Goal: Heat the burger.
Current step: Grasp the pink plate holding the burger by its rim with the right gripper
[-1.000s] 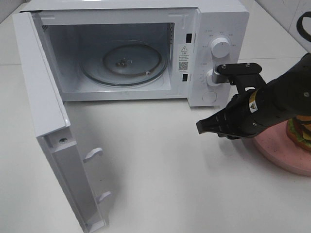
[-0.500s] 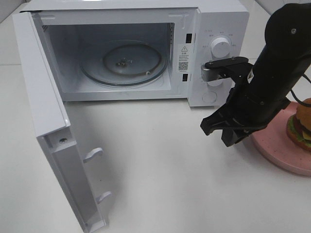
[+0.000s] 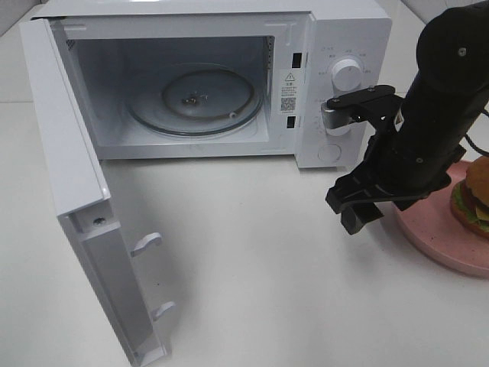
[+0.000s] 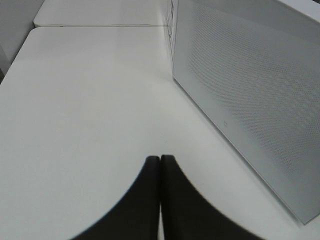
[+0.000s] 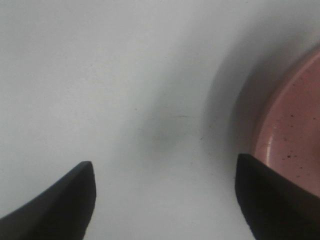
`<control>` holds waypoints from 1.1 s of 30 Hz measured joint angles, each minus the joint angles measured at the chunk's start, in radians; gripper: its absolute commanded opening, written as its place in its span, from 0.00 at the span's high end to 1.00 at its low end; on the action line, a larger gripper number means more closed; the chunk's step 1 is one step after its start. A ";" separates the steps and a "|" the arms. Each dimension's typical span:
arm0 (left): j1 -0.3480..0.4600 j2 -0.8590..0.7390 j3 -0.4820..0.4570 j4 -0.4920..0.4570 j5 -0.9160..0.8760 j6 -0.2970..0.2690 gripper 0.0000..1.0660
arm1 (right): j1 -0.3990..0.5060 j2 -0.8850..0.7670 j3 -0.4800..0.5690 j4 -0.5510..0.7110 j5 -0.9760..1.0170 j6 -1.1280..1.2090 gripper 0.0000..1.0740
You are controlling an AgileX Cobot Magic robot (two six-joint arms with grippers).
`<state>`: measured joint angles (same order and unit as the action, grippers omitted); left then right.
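1. We see the burger [image 3: 475, 197] at the far right edge of the high view. It stands on a pink speckled plate [image 3: 432, 233], which rests on the white table [image 3: 252, 267].
2. The burger sits upright, with the golden bun on top and the green lettuce and other layers stacked below. Its stack axis runs straight up from the plate, and being round it points no particular way sideways.
3. The frame edge cuts off part of it, so we cannot say whether it sits at the plate's centre.
4. The right gripper [image 3: 353, 208] hangs nose-down over the table, just beside the plate's left rim. In its wrist view the two fingers [image 5: 270, 200] are spread wide with only bare table between them, so it grasps nothing.
5. The left gripper [image 4: 160, 167] has its fingers pressed together tip to tip with nothing between them. It is well above the table near a white dotted panel of the microwave [image 3: 348, 34].
6. The microwave stands behind, its door [image 3: 72, 160] swung wide to the left and the glass turntable [image 3: 195, 99] showing inside. The burger lies well apart from that cavity, out past the control knobs [image 3: 346, 75].
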<state>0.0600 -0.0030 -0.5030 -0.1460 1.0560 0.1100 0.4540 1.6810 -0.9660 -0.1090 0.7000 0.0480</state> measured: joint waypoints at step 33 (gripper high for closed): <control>0.000 0.000 0.000 0.000 0.000 0.000 1.00 | -0.059 0.202 -0.027 -0.266 -0.064 0.170 0.29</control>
<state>0.0600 -0.0030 -0.5030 -0.1460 1.0560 0.1100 0.3950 1.8830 -0.9930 -0.3750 0.6360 0.2180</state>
